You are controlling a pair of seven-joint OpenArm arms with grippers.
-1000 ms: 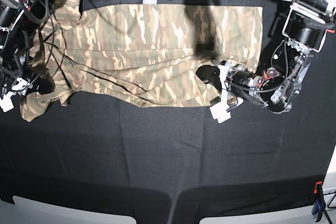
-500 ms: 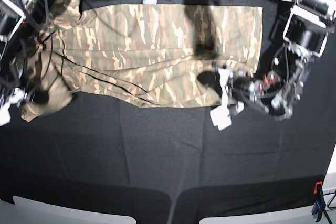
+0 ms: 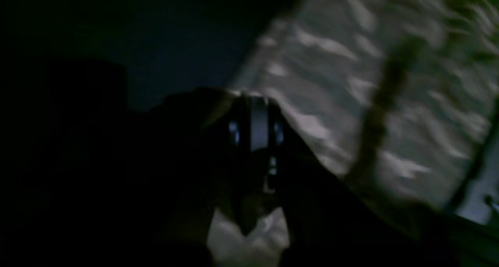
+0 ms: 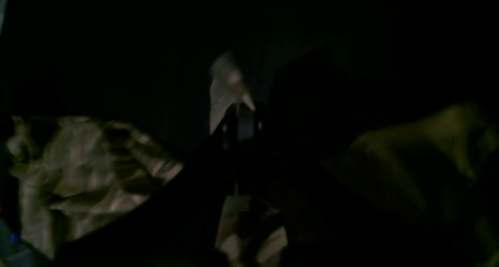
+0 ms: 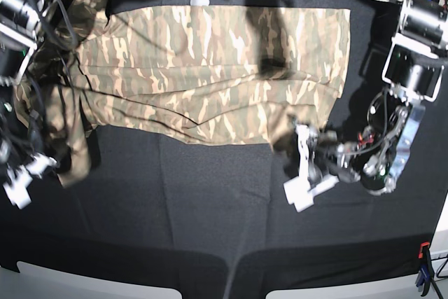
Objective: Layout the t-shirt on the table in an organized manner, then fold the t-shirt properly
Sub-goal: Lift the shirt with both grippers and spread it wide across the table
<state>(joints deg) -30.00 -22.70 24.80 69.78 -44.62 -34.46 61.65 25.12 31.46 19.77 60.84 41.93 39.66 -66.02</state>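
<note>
The t-shirt (image 5: pixel 210 68), in tan, beige and olive-brown camouflage streaks, lay spread lengthwise across the far half of the worktop (image 5: pixel 210 222), which was draped in matte black cloth. Its body was mostly flat, with long diagonal creases. Its end at the base view's left was bunched and seemed lifted; the near corner at the right was drawn toward the front.
</note>
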